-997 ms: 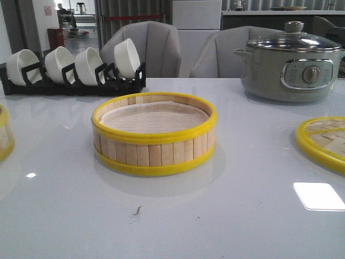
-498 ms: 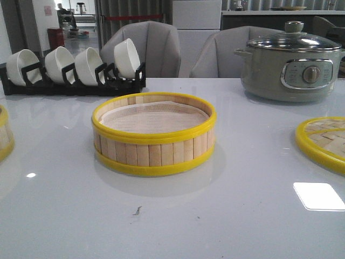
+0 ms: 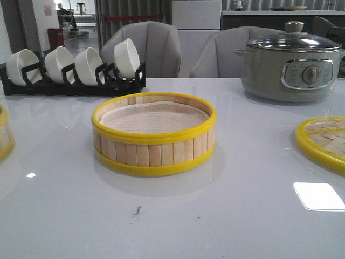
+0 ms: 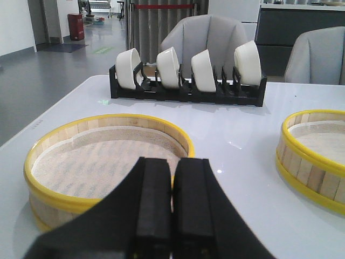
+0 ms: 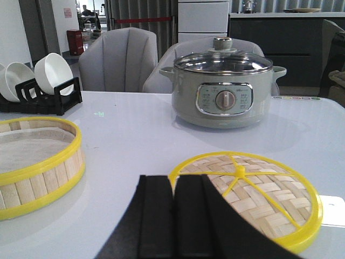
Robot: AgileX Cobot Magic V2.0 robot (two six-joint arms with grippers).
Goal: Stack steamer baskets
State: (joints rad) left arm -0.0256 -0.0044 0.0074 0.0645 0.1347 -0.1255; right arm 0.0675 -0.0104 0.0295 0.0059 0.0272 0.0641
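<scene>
Two baskets showed from the front: the middle basket (image 3: 154,134) sat at the table's centre, and the left basket (image 3: 4,135) was only a sliver at nine o'clock, cut by the frame edge. They stood well apart, nothing stacked. A rack (image 3: 73,81) of bowls stood at eleven o'clock, a pot (image 3: 291,65) at one o'clock, a lid (image 3: 322,141) at three o'clock. Neither arm appeared in that view.

From the left wrist, the left gripper (image 4: 172,202) had its pads pressed together on nothing, poised just short of the left basket (image 4: 105,162); the middle basket (image 4: 315,156) lay off to the side, the rack (image 4: 188,81) beyond.

From the right wrist, the right gripper (image 5: 173,213) was likewise closed on nothing, near the lid (image 5: 253,194), with the pot (image 5: 223,89) behind and the middle basket (image 5: 38,162) to one side.

I judged the task hardly begun, at the reach for the first pick. The next move called for the left jaws to part and take the left basket's wall between them, then lift it level so its bottom rim would seat squarely on the middle basket.
</scene>
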